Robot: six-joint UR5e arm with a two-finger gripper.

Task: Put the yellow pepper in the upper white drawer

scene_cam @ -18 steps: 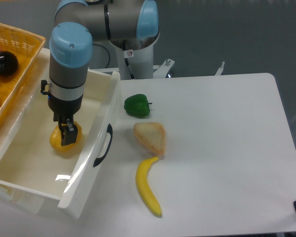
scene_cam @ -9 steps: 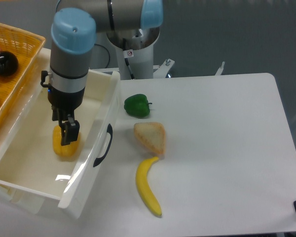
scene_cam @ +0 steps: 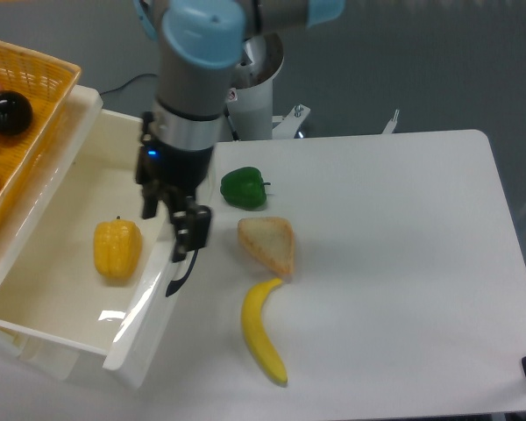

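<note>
Over drawer front (scene_cam: 153, 303) — fingers (scene_cam: 195, 233) apart, empty

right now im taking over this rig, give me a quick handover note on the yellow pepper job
Gripper: open and empty, raised over the drawer's front wall, clear of the pepper.
Yellow pepper: lying on the floor of the upper white drawer, nothing touching it.
Elsewhere on the table: green pepper, bread slice and banana, all outside the drawer.
Done: pepper placed and released.
Left: nothing on the placement; just move the arm clear. The drawer stands open.
</note>
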